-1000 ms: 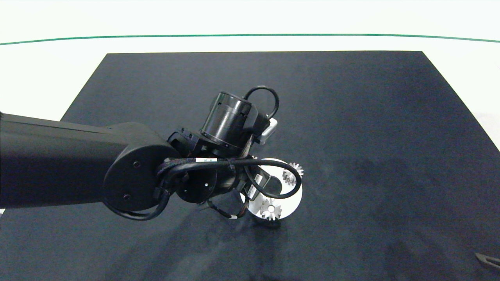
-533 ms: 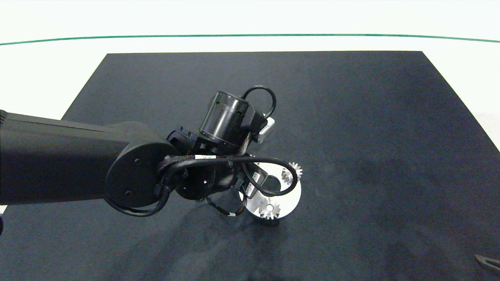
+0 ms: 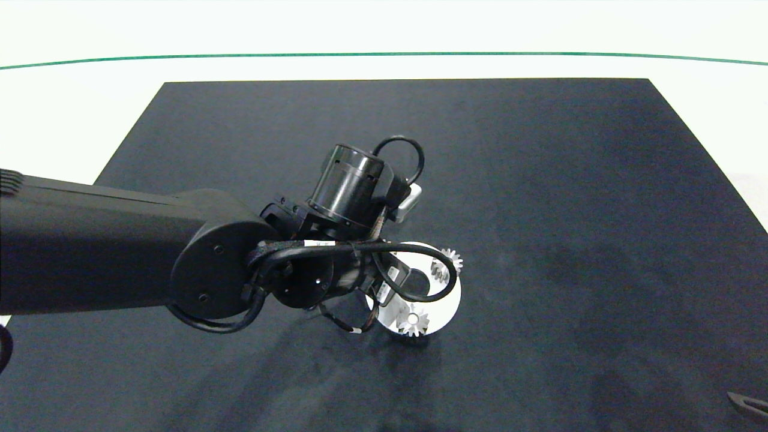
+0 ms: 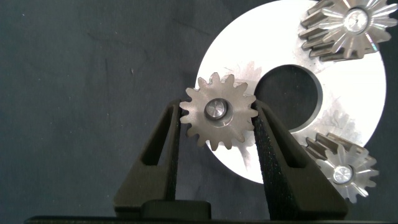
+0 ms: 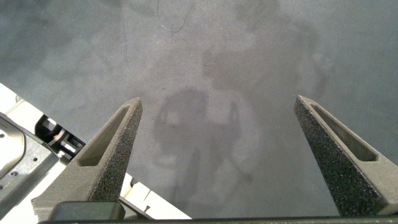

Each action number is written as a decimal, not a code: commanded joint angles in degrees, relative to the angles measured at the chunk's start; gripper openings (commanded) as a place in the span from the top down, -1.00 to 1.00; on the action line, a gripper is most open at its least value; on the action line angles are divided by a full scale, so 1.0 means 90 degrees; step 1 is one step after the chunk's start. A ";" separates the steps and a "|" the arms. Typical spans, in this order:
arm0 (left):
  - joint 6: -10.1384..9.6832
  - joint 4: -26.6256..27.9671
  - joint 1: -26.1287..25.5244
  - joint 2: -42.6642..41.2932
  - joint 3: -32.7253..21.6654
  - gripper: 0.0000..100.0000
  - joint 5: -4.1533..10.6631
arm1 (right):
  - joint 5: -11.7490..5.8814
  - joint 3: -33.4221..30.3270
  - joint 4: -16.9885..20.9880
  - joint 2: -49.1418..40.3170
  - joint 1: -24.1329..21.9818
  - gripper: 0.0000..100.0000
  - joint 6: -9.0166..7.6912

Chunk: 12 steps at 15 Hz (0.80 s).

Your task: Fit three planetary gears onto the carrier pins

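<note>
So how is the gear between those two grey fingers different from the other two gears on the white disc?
The gear in the left gripper is flanked by both fingers and overhangs the white disc's rim, partly above the dark mat. The other two gears stand free, with no fingers near them. All three are silver toothed gears, each with a pin showing in its centre hole.

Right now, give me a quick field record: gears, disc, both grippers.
gears on pins: two, seated on the disc edge, one and another
third gear: between the left gripper's fingers, a pin showing in its centre hole
left gripper: over the disc rim, shut on the third gear
right gripper: open, holds nothing, over bare dark mat
</note>
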 commanded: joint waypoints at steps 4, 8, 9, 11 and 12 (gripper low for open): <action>0.0001 0.0003 -0.0007 0.0035 0.0032 -1.00 0.0004 | -0.0004 -0.0001 0.0021 0.0012 0.0000 -1.00 -0.0015; -0.0009 0.0003 -0.0016 0.0026 0.0032 -1.00 0.0004 | -0.0004 -0.0001 0.0021 0.0022 0.0000 -1.00 -0.0015; -0.0009 0.0013 -0.0016 0.0016 0.0041 -1.00 0.0004 | -0.0004 -0.0001 0.0021 0.0022 0.0000 -1.00 -0.0015; -0.0067 0.0052 -0.0046 -0.0189 0.0149 -1.00 0.0004 | -0.0004 -0.0001 0.0021 0.0003 0.0000 -1.00 -0.0015; -0.0048 0.0121 -0.0036 -0.0375 0.0305 -1.00 0.0004 | -0.0004 -0.0011 0.0021 -0.0017 0.0000 -1.00 -0.0015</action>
